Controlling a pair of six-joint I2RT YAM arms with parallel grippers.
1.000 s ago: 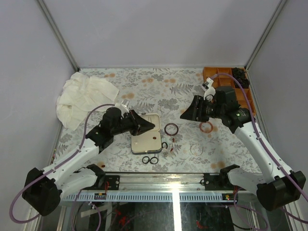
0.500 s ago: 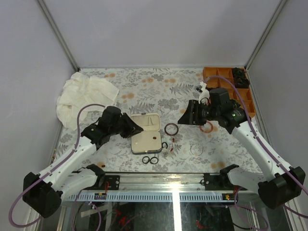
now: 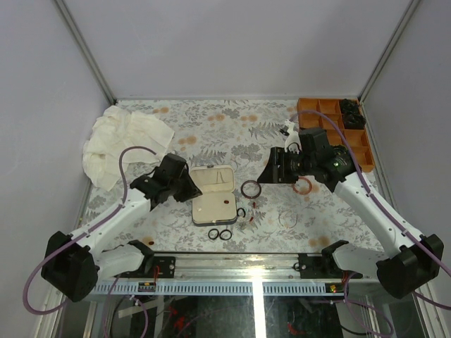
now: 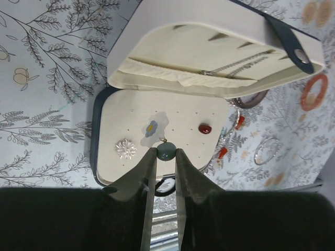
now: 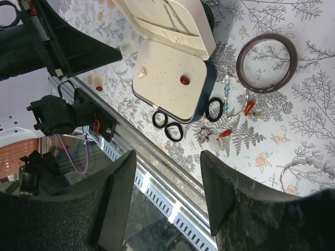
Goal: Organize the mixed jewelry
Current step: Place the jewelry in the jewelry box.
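My left gripper [image 4: 167, 152] is shut on a small green bead earring [image 4: 167, 149], held over the open navy case [image 4: 99, 157]. On the case's cream lining lie a red bead [image 4: 204, 128] and a silver snowflake [image 4: 125, 148]; a blue flower piece [image 4: 152, 127] hangs from the green bead. My right gripper [image 5: 168, 156] hangs open and empty above the middle of the table. Near it lie the dark reddish-brown bangle [image 5: 267, 63], black rings [image 5: 174, 132], red earrings [image 5: 225, 134] and a silver wire hoop [image 5: 309, 175]. From above, the left gripper [image 3: 196, 189] is at the case's left edge and the right gripper [image 3: 270, 173] is right of the bangle [image 3: 251, 189].
An orange divided tray [image 3: 331, 116] stands at the back right. A crumpled white cloth [image 3: 123, 141] lies at the back left. An orange bangle [image 3: 303, 186] lies under the right arm. The metal rail [image 3: 254, 264] runs along the front edge.
My left arm has moved left and lower over the case, its jaws still shut. The right arm has shifted a little left and down.
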